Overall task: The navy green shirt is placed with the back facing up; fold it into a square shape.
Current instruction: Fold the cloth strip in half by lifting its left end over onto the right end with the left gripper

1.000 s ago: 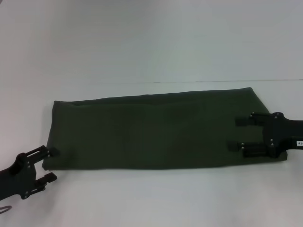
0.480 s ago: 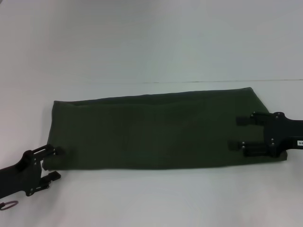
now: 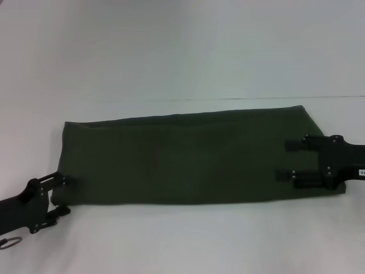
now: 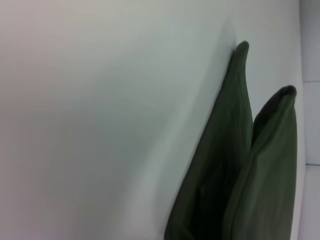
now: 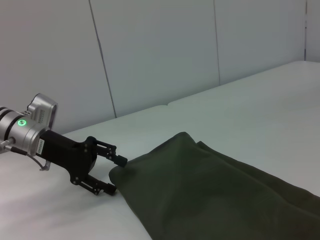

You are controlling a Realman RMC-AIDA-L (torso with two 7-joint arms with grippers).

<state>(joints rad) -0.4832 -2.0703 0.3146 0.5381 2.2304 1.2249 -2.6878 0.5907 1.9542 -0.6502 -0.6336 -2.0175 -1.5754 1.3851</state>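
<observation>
The navy green shirt lies on the white table as a long folded band running left to right. My left gripper is open at the band's near left corner, with one finger on each side of the corner. The right wrist view shows it the same way, with the shirt spreading away from it. The left wrist view shows only two folded layers of the shirt. My right gripper is open, over the band's right end, fingers pointing left.
The white table stretches bare in front of the shirt and behind it. A seam line crosses the table behind the shirt. White wall panels stand beyond the table's far edge.
My left gripper edged toward the shirt's near left corner, and came down slightly. The right gripper and the shirt have not moved.
</observation>
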